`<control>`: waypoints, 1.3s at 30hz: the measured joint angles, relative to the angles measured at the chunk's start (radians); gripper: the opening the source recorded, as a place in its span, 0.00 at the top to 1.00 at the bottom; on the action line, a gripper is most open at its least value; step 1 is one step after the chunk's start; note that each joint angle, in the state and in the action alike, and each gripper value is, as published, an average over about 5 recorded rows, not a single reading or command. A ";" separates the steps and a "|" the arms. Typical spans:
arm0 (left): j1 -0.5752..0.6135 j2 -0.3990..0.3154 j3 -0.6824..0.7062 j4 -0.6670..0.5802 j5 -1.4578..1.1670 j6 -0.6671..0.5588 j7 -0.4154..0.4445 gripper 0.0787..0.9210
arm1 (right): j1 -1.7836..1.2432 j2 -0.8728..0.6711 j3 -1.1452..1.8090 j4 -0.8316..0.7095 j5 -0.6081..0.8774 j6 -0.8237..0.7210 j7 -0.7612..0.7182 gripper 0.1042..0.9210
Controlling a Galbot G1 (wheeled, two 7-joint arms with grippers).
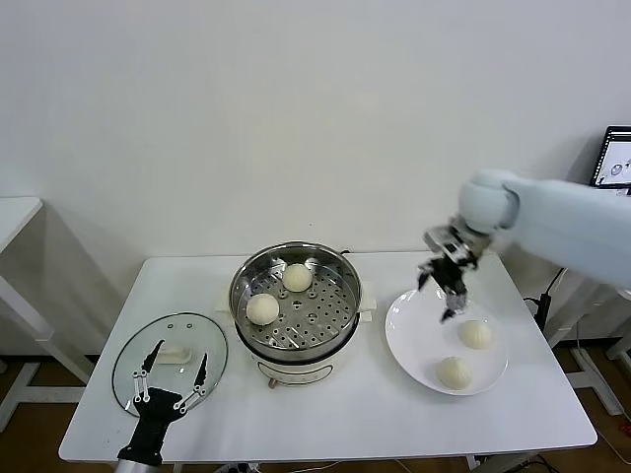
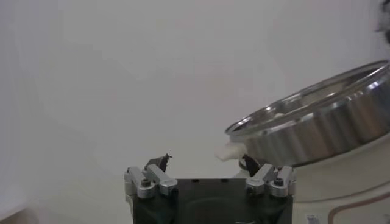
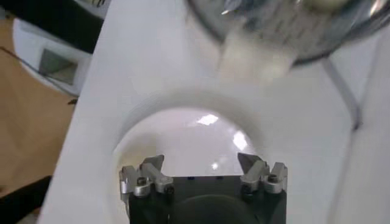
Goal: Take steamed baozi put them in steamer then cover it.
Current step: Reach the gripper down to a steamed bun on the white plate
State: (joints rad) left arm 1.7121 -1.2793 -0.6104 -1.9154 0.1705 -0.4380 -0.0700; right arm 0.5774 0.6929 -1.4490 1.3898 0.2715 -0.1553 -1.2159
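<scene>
Two steamed baozi (image 1: 279, 293) already sit in the steamer (image 1: 339, 313); two more wait on the white plate (image 1: 413, 333) beside it. The right gripper (image 1: 446, 277) hangs above the plate, jaws spread and empty. The left gripper (image 1: 170, 376), also spread, hovers over the cover (image 1: 132, 357), lying left of the steamer. Roughly halfway.

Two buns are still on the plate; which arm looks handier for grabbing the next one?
Right. The right gripper hangs open high above the plate; the left gripper waits over the glass lid.
</scene>
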 measured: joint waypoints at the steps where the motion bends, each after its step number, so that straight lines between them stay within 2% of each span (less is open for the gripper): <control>1: 0.000 0.000 0.000 0.000 0.001 0.000 0.000 0.12 | -0.017 -0.009 0.005 -0.001 -0.007 0.001 0.001 0.12; 10: 0.010 0.002 -0.006 0.000 0.009 -0.001 -0.001 0.12 | -0.143 -0.042 0.049 -0.030 -0.048 0.008 0.021 0.12; 27: 0.018 0.004 -0.009 0.004 0.017 -0.005 -0.004 0.12 | -0.288 -0.006 0.114 -0.114 -0.083 0.012 0.043 0.13; 31: 0.018 0.004 -0.011 0.004 0.017 -0.005 -0.004 0.12 | -0.308 -0.001 0.125 -0.124 -0.090 0.013 0.042 0.17; 39: 0.018 0.003 -0.012 0.005 0.017 -0.004 -0.005 0.12 | -0.318 0.004 0.140 -0.130 -0.092 0.015 0.042 0.32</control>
State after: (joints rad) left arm 1.7297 -1.2764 -0.6223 -1.9102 0.1877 -0.4422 -0.0751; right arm 0.2598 0.6970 -1.3091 1.2593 0.1800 -0.1406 -1.1738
